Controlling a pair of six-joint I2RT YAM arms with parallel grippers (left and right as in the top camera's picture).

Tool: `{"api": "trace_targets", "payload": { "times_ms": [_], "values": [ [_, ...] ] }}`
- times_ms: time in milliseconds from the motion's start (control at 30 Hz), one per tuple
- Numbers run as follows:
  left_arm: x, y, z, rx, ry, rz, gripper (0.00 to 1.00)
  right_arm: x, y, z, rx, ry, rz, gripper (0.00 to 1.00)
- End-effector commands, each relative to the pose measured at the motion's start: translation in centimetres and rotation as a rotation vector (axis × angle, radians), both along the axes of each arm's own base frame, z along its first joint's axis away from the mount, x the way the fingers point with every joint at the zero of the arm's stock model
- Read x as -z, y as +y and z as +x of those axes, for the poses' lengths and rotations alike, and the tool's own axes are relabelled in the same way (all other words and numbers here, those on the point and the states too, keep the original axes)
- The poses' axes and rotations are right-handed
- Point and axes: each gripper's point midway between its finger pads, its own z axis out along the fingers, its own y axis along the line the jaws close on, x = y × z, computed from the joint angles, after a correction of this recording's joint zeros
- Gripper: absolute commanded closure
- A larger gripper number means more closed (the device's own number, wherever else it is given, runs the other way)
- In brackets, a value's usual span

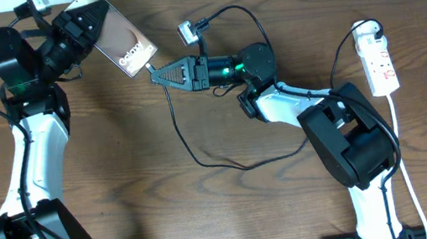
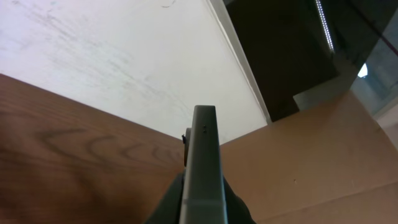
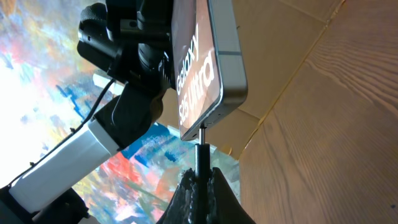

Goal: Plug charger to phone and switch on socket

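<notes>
Plug-in step: my left hand (image 1: pixel 90 21) clamped on phone (image 1: pixel 124 41), right hand (image 1: pixel 160 72) clamped on charger (image 3: pixel 200 149), tip at port; next, push straight in.

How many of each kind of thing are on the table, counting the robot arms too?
Phone: 1
Charger cable: 1
Power strip: 1
Robot arms: 2
Total: 5

We saw a brown-black phone (image 1: pixel 119 40) with white lettering, a black charger cable (image 1: pixel 180 137), a white socket (image 1: pixel 379 65) marked in red, and a brown wood-grained worktop (image 1: pixel 212 221).
</notes>
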Motion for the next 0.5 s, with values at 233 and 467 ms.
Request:
{"api": "trace_targets", "payload": {
  "times_ms": [233,467],
  "values": [
    [-1.1,-2.1,-1.1,0.102,-0.045,0.010,0.93,-0.9,-0.1,0.8,0.041,-0.018,0.027,0.99],
    [-1.1,-3.2,-2.6,0.212,-0.046,0.009,0.93,-0.9,-0.5,1.0,0.040,-0.021,0.022,0.99]
  ]
}}
